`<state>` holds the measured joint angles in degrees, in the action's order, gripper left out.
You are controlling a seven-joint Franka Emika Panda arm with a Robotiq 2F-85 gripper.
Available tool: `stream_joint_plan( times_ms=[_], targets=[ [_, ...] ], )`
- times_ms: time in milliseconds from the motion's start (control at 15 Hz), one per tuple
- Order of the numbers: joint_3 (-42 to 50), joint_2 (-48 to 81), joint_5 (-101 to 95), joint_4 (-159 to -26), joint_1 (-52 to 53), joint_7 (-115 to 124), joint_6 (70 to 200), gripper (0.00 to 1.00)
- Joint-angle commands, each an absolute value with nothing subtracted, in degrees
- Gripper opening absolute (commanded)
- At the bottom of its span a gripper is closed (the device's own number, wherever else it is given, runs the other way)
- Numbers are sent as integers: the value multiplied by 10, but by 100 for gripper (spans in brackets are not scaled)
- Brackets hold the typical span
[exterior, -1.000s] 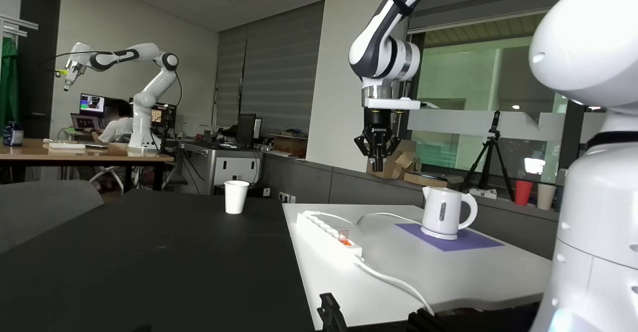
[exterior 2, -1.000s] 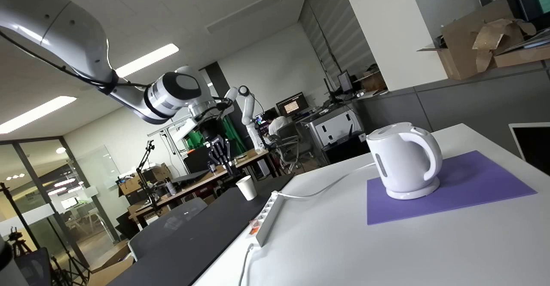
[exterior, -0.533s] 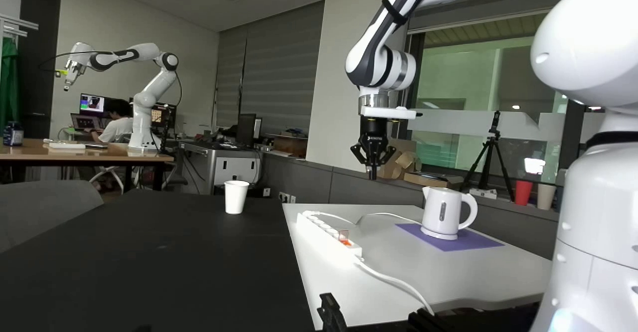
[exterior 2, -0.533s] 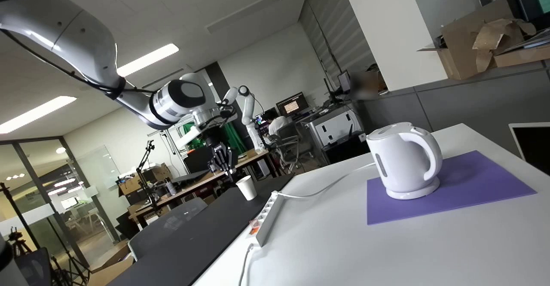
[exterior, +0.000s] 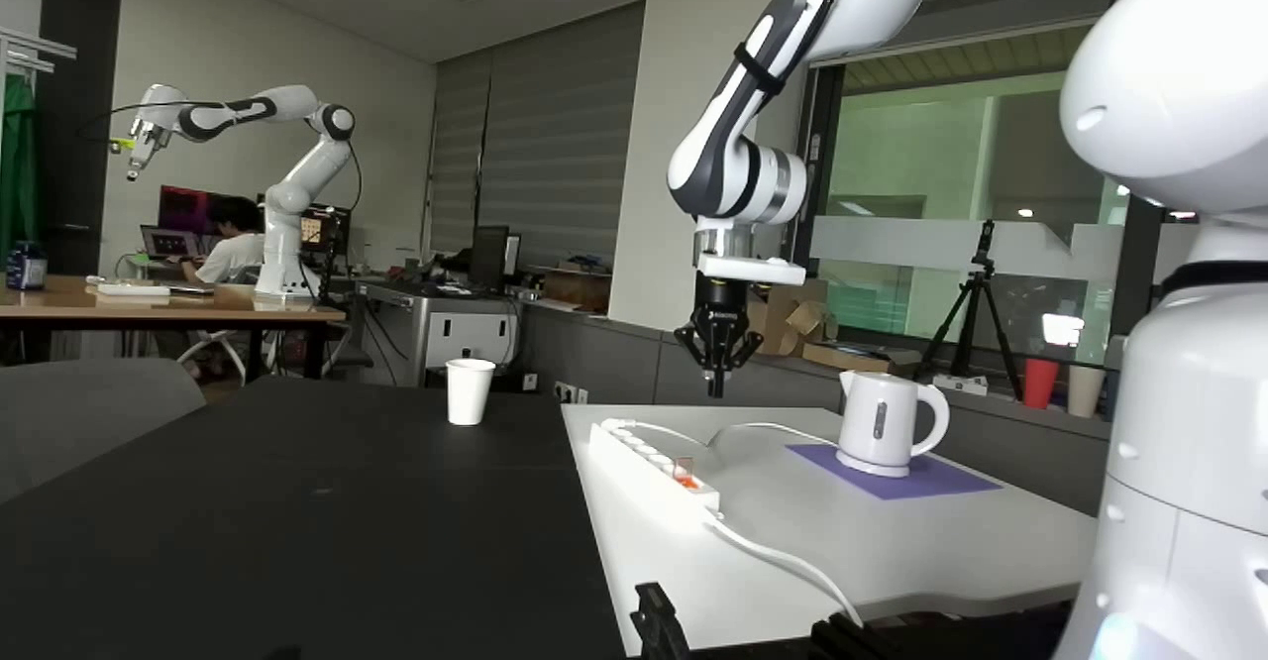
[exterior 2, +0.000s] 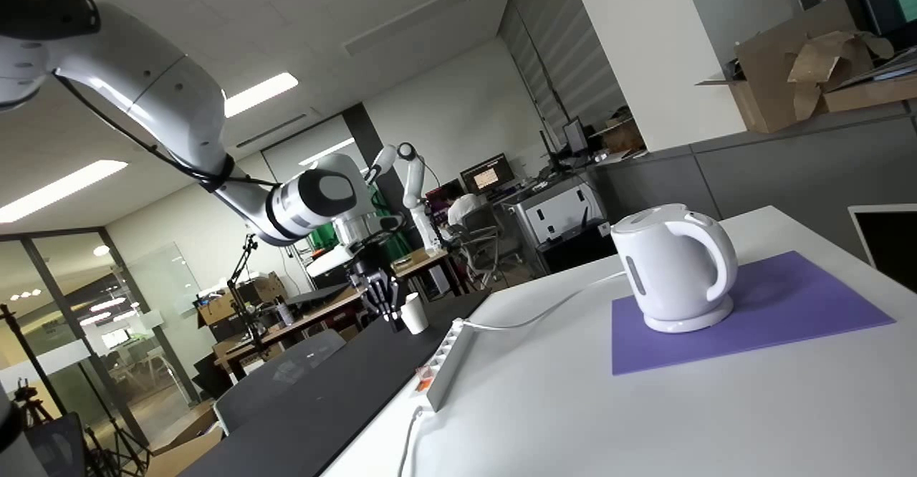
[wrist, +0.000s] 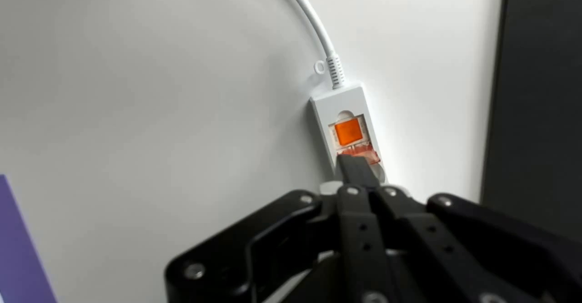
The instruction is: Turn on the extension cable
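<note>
The extension cable, a long white power strip, lies on the white table in both exterior views. In the wrist view its cord end shows, with the orange switch uncovered and a translucent reddish flap beside it. My gripper is shut and empty, pointing down above the strip, clearly apart from it; it also shows in an exterior view. In the wrist view the fingertips overlap the strip just below the flap and hide the rest of the strip.
A white kettle stands on a purple mat, to the side of the strip. A white paper cup stands on the black table adjoining the white table. A white cord runs from the strip's switch end.
My gripper has moved down toward the strip, and a little to the left in an exterior view. It has just shut. The strip, kettle and cup have not moved.
</note>
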<state>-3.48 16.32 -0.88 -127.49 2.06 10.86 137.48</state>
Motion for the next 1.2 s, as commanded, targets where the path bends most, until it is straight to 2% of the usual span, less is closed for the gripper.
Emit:
stream_joint_plan(
  times_ms=[0,333,733,1133],
  targets=[
    [-28,211,-20,-1254,39,102,1376,0],
    [-25,269,-25,-1234,56,86,1385,0],
    [-8,301,-45,-1241,76,90,1498,0],
    [-13,308,-32,-1248,75,77,1497,1]
  ],
)
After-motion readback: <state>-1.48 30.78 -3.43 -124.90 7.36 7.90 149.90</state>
